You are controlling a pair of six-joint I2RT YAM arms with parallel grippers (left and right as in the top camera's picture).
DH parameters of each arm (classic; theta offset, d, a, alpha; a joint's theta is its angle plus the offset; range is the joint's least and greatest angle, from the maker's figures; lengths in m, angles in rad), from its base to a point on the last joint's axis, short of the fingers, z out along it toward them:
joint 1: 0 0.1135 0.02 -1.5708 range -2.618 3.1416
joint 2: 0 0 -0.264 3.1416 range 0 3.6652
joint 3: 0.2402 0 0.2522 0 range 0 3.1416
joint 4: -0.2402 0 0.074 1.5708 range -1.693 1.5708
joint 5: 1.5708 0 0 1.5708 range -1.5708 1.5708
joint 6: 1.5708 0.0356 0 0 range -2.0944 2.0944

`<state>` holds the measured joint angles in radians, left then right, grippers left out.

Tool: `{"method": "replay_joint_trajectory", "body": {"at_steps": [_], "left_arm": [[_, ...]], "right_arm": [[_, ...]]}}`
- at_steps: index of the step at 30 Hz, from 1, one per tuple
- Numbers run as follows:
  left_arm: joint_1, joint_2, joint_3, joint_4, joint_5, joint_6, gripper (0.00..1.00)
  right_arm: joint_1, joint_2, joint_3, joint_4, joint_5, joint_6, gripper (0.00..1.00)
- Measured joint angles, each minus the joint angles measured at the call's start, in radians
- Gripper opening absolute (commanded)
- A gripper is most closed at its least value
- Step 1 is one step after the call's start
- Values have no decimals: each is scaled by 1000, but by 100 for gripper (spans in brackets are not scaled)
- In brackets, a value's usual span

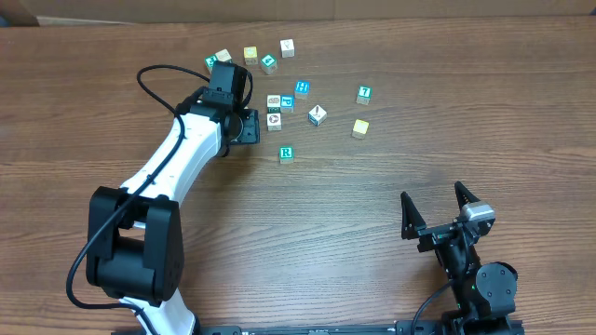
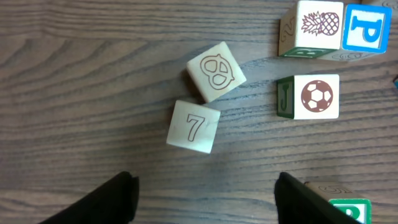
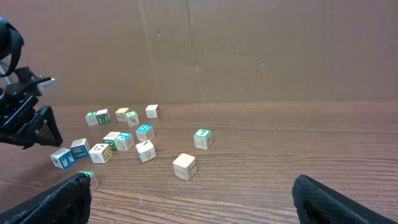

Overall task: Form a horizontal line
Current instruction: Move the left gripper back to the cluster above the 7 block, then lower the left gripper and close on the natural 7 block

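The table (image 1: 419,140) is brown wood-grain with a matt finish, the cubes (image 1: 360,128) are smooth pale wood, and the left arm (image 1: 186,154) wears glossy white plastic.

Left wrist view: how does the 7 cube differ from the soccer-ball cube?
The 7 cube bears an outlined numeral; the soccer-ball cube a filled brown picture. The 7 cube sits skewed to the wood grain; the soccer-ball cube square. Both are pale wooden cubes.

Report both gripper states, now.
Left gripper: open, fingers apart, holding nothing.
Right gripper: open, holding nothing.
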<state>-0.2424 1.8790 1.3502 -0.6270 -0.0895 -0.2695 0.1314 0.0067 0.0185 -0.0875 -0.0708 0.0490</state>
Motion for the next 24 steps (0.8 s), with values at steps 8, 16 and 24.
{"method": "replay_joint_trajectory", "body": {"at_steps": [8, 16, 24], "left_arm": [[0, 23, -2, 37, 0, 53, 100], [29, 62, -2, 39, 1, 68, 100], [42, 85, -3, 88, 0, 89, 95]], "right_arm": [[0, 0, 0, 0, 0, -1, 100], [0, 0, 0, 0, 0, 0, 100], [0, 0, 0, 0, 0, 0, 100]]}}
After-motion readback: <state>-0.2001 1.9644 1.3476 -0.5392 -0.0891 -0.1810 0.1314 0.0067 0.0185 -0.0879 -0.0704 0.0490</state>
